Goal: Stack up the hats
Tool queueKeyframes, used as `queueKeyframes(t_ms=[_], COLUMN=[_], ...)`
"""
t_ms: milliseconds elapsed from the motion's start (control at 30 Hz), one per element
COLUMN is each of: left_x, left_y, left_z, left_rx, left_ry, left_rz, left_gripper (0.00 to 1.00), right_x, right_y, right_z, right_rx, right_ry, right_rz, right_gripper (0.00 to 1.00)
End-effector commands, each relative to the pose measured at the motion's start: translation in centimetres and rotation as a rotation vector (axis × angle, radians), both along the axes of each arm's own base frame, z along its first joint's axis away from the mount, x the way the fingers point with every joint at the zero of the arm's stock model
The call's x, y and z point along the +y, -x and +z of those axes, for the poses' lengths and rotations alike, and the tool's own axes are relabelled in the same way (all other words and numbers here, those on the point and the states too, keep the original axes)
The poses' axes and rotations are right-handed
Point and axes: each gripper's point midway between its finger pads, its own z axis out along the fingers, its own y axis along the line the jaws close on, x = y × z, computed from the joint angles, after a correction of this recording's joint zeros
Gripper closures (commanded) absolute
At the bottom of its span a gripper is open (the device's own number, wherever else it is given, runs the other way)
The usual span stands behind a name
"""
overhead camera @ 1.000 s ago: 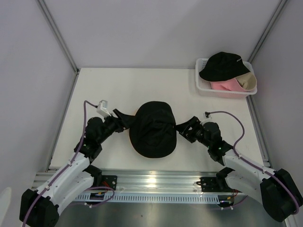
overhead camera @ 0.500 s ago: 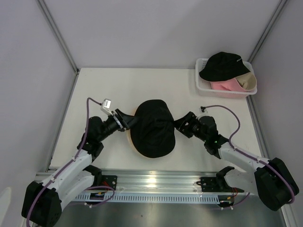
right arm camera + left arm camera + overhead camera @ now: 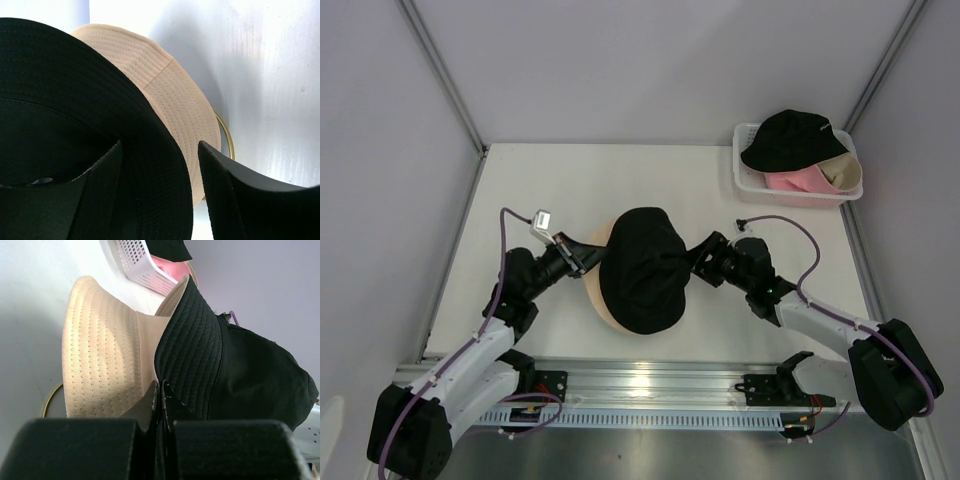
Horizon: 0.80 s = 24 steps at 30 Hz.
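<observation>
At the black hat's [image 3: 642, 270] left brim, your left gripper [image 3: 161, 387] is pinched tight, fingers pressed together with the black fabric caught between them. On the opposite side your right gripper [image 3: 159, 146] sits at the same hat's brim with its fingers spread wide. The right wrist view shows the dark brim edge running through the gap, and nothing there looks clamped. Between the two grippers the black hat is spread crown-up over the tan hat [image 3: 591, 290]. It covers most of it, so you see only a crescent of tan brim along the left and near side. Under the tan brim a gold wire ring [image 3: 227, 136] peeks out against the table [image 3: 520, 200]. Well apart, in the far right corner, a white lattice basket [image 3: 750, 185] holds a second black hat [image 3: 790, 135] lying on top of a pink hat [image 3: 795, 181].
</observation>
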Motion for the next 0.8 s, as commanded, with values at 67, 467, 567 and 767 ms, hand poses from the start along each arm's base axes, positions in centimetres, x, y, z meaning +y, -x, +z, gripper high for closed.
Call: queueKeyframes(t_ms=[67,467,567,767], left_x=[1.6,6.7,7.2,7.1], left_y=[-0.9,0.1,0.4,1.0], left_z=[-1.4,-6.1,-6.2,-8.9], left_rx=[0.054,0.213,0.205,0.278], left_ry=[-0.010,0.005,-0.027,-0.015], left_rz=[0.110,0.409,0.425,0.424], left_gripper=[0.99,0.99,0.99,0.99], right_x=[0.8,-0.8,-0.8,-2.0], right_y=[-1.2,0.0,0.3,1.2], right_z=[2.2,1.5,3.0,5.0], right_rx=[-0.055,-0.009,-0.050,-0.055], right_ry=[0.026,-0.004,-0.071,-0.173], right_rz=[0.020,-0.007,-0.018,-0.094], right_gripper=[0.33,0.21,0.22,0.22])
